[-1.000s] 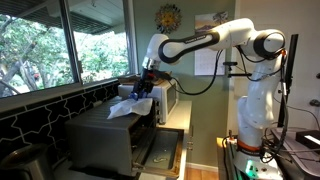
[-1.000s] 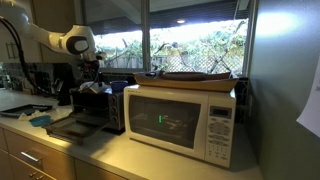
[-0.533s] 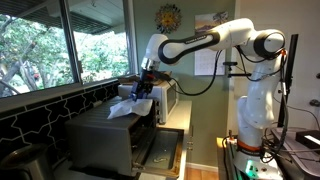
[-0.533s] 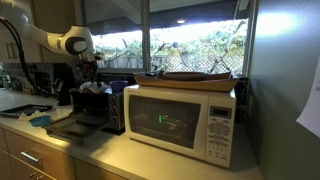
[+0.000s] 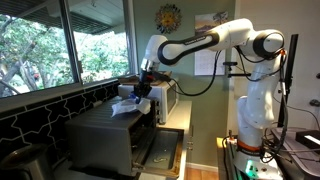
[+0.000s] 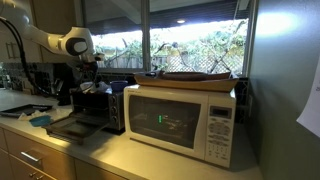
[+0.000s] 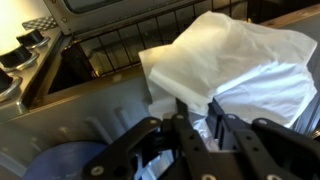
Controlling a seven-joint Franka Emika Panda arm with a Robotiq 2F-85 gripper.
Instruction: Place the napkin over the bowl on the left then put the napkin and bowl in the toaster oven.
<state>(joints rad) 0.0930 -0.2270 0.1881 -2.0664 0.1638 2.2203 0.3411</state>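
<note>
Though the hand (image 7: 192, 124) is right at the near edge of the large thin white cloth napkin (image 7: 240, 70), can't tell if it has cloth. The jaws look narrow in the wrist view, and white shows beside the fingers, but a pinch isn't clear.

- Napkin: lies bunched in a heap on top of the big dark grey boxy metal toaster oven (image 5: 105, 135), at the end of that top next to the smaller silver-white appliance (image 5: 166, 100). In an exterior view the hand (image 5: 145, 88) hangs just above it.
- Bowl: a pale blue rounded shape (image 7: 60, 160) at the lower left of the wrist view may be it, not sure. It sits apart from the napkin, uncovered.
- Oven: glass-fronted drop-down door (image 5: 158, 150) is down and open. Can see partly inside from here.

Status, my read: very early. Door being open is the only thing in our favour. Left to do:
1. Get a real hold on the napkin and drape it over the bowl.
2. Move bowl plus napkin into the oven cavity.
</note>
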